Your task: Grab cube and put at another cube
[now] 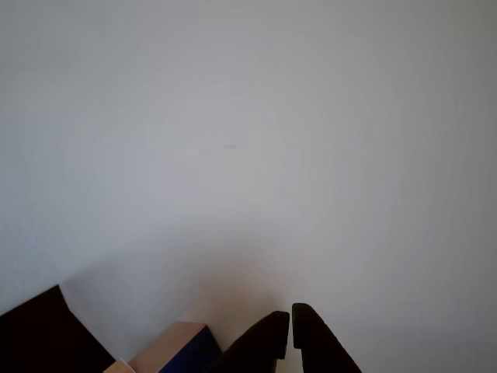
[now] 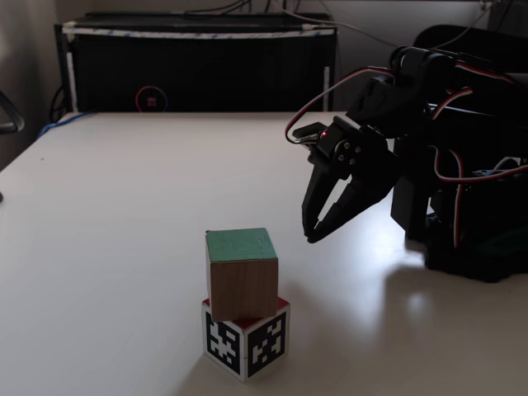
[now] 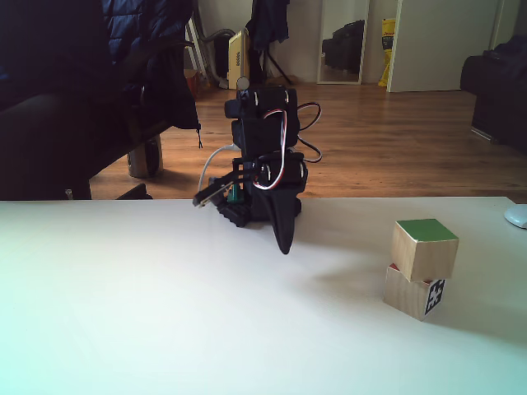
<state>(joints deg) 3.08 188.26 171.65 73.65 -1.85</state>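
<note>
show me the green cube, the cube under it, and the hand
green cube (image 2: pixel 242 285): a fixed view, wooden front face
bottom cube (image 2: pixel 266 345): a fixed view, patterned right face
hand (image 2: pixel 313 237): a fixed view, between fingertips

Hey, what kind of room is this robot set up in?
Most likely a home room, not a lab: one fixed view shows a wooden floor, a standing mirror and a dark jacket behind the white table.

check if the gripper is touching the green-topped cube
Apart. In a fixed view the gripper hangs to the right of the green-topped cube, with bare table showing between them. The cube rests on the marker-printed cube.
</note>
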